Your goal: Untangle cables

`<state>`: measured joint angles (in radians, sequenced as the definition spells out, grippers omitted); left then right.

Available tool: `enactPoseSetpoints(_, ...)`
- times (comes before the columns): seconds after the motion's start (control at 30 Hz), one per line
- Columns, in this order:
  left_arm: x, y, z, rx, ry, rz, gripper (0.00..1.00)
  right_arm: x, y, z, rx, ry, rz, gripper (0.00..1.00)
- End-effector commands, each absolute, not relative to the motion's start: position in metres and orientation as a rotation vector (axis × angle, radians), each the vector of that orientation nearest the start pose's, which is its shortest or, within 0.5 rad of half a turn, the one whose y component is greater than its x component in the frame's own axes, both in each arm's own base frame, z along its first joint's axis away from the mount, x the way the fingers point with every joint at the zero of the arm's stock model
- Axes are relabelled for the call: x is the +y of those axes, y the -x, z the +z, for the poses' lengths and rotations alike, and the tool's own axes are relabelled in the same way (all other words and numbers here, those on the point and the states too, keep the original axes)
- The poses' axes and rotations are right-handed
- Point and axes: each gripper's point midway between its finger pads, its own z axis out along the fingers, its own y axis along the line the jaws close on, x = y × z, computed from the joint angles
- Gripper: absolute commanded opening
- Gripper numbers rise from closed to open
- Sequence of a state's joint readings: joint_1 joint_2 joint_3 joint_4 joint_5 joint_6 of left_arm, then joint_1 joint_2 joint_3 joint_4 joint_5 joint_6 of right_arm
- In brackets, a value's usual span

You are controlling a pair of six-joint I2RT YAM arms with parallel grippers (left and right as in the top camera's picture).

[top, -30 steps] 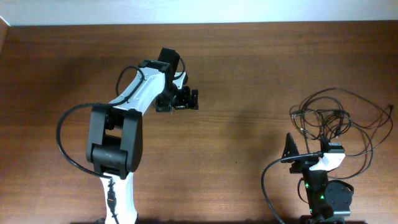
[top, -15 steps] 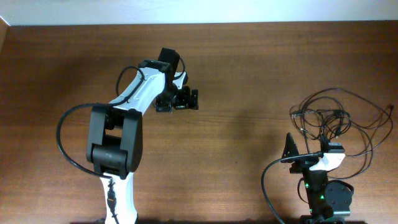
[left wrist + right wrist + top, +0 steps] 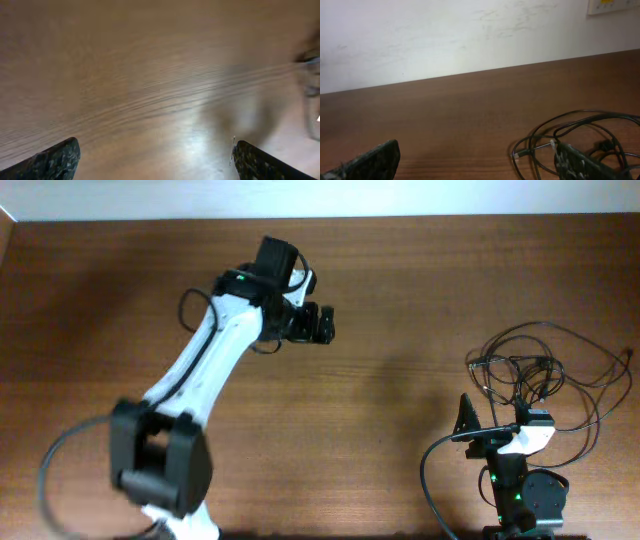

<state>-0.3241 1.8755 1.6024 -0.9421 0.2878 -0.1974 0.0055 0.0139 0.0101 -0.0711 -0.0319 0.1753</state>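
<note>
The cables are thin black cords lying in tangled loops on the wooden table at the right. In the right wrist view the cables lie just ahead and to the right, with a small plug end pointing left. My right gripper is open just short of the tangle, and its right finger overlaps the nearest loops. In the overhead view the right gripper sits in front of the bundle. My left gripper is open over bare wood far to the left, and the left gripper holds nothing.
The table's far edge meets a white wall. The right arm's base stands at the front right with its thick black wire looping beside it. Blurred dark shapes show at the right edge of the left wrist view.
The left arm has stretched out, carrying its open gripper up and slightly toward the back. The right arm and the cables have not moved.
</note>
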Motion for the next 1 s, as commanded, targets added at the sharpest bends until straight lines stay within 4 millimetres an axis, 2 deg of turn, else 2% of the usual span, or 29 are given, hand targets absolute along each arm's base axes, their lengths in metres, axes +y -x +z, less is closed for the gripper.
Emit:
enactPoseSetpoints(0.0, -0.179, -0.391, 0.194, 2.659, -0.288, -0.519, 0.99, 0.008, -0.246, 0.157, 1.644, -0.102, 0.16, 0.98)
enactPoseSetpoints(0.1, -0.16, -0.389, 0.231, 2.556, -0.252, -0.398, 0.99, 0.008, -0.246, 0.157, 1.644, -0.102, 0.16, 0.98)
enactPoseSetpoints(0.23, -0.154, -0.379, 0.276, 2.431, -0.248, -0.408, 0.99, 0.008, -0.246, 0.157, 1.644, -0.102, 0.16, 0.98)
enactPoseSetpoints(0.27, -0.152, -0.372, 0.292, 2.387, -0.248, -0.415, 0.99, 0.008, -0.246, 0.157, 1.644, -0.102, 0.16, 0.98)
enactPoseSetpoints(0.37, -0.14, -0.366, 0.294, 2.394, -0.221, -0.345, 0.99, 0.008, -0.246, 0.157, 1.644, -0.102, 0.16, 0.98)
enactPoseSetpoints(0.47, -0.129, -0.364, 0.273, 2.429, -0.241, -0.253, 0.99, 0.008, -0.246, 0.157, 1.644, -0.102, 0.16, 0.98)
enactPoseSetpoints(0.57, -0.131, -0.369, 0.245, 2.41, -0.294, -0.236, 0.99, 0.008, -0.246, 0.157, 1.644, -0.102, 0.16, 0.98)
enactPoseSetpoints(0.73, -0.138, -0.379, 0.19, 2.3, -0.294, -0.279, 0.99, 0.008, -0.246, 0.157, 1.643, -0.102, 0.16, 0.98)
enactPoseSetpoints(0.83, -0.139, -0.375, 0.153, 2.255, -0.299, -0.305, 0.99, 0.008, -0.246, 0.157, 1.644, -0.102, 0.16, 0.98)
enactPoseSetpoints(0.97, -0.145, -0.367, 0.128, 2.181, -0.321, -0.374, 0.99, 0.008, -0.246, 0.157, 1.644, -0.102, 0.16, 0.98)
